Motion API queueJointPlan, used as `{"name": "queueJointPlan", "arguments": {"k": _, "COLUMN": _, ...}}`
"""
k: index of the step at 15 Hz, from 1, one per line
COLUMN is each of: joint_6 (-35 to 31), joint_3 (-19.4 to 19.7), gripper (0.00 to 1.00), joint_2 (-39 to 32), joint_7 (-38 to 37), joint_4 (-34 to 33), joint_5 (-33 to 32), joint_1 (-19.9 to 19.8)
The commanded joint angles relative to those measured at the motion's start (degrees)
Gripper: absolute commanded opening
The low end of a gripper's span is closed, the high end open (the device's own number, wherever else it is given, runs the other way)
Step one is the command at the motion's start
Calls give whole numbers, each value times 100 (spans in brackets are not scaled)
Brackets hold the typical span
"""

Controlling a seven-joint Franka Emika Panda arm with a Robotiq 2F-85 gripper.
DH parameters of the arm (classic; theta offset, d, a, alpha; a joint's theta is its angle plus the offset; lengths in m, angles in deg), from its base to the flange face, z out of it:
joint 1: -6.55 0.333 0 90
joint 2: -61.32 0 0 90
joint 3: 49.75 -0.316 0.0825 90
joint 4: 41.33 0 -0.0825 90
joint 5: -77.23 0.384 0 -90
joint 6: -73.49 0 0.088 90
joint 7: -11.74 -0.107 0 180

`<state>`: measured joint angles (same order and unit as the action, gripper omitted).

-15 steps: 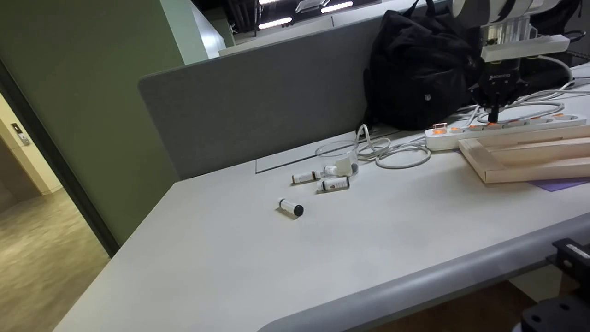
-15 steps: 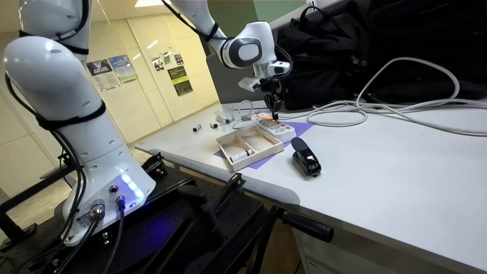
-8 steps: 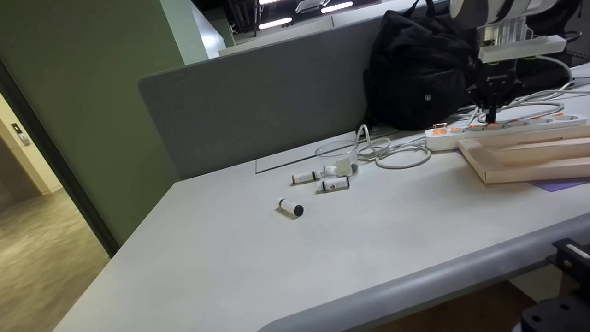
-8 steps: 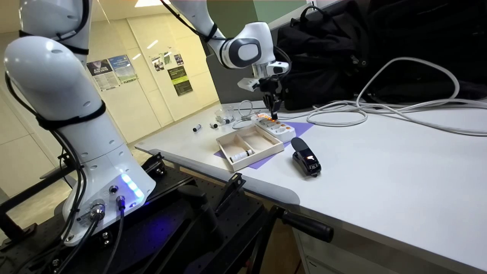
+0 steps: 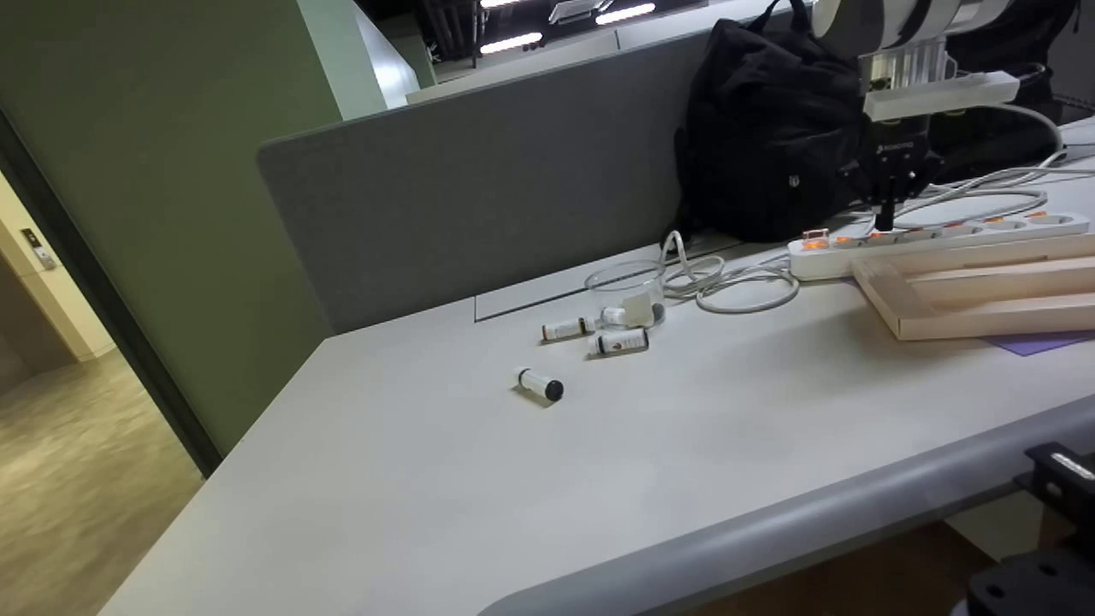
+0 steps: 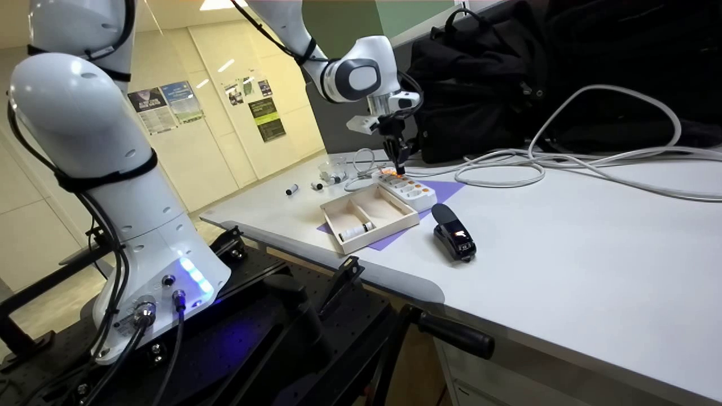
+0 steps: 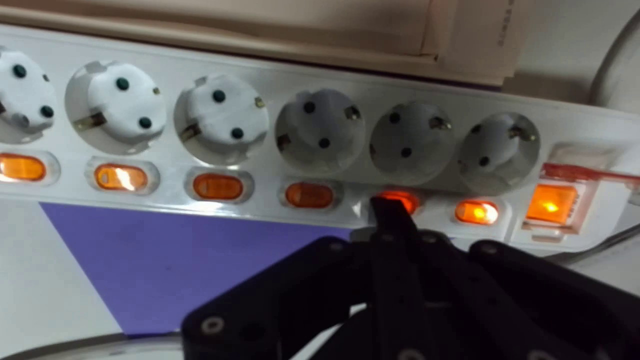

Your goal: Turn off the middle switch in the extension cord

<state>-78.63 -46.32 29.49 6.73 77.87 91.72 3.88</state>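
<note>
Extension cord (image 7: 320, 150) on the desk (image 6: 541, 248), twelve o'clock from the gripper (image 7: 390, 212) in the wrist view, stretched nine to just past three! Fingers (image 7: 395, 225) together, overlapping a lit switch (image 7: 407, 199); any press hinges there, contact can't be told.

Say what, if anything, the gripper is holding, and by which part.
Nothing: the gripper is shut and empty, its tips over a lit switch on the strip; contact can't be told.
</note>
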Motion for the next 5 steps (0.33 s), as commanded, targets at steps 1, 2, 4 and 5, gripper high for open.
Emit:
{"name": "queueJointPlan", "arguments": {"k": 1, "joint_6": 377, "joint_3": -9, "gripper": 26, "joint_2": 632, "joint_7": -157, "joint_4": -131, "joint_5": -258, "joint_1": 46}}
{"name": "queueJointPlan", "arguments": {"k": 2, "joint_6": 698, "joint_3": -23, "gripper": 28, "joint_2": 828, "joint_7": -133, "joint_4": -228, "joint_5": -284, "joint_1": 13}}
{"name": "queueJointPlan", "arguments": {"k": 4, "joint_6": 486, "joint_3": -95, "gripper": 15, "joint_2": 555, "joint_7": -29, "joint_4": -239, "joint_5": -186, "joint_1": -20}}
{"name": "queueJointPlan", "arguments": {"k": 5, "joint_6": 800, "joint_3": -98, "gripper": 22, "joint_2": 768, "joint_7": -12, "joint_4": -311, "joint_5": -171, "joint_1": -35}}
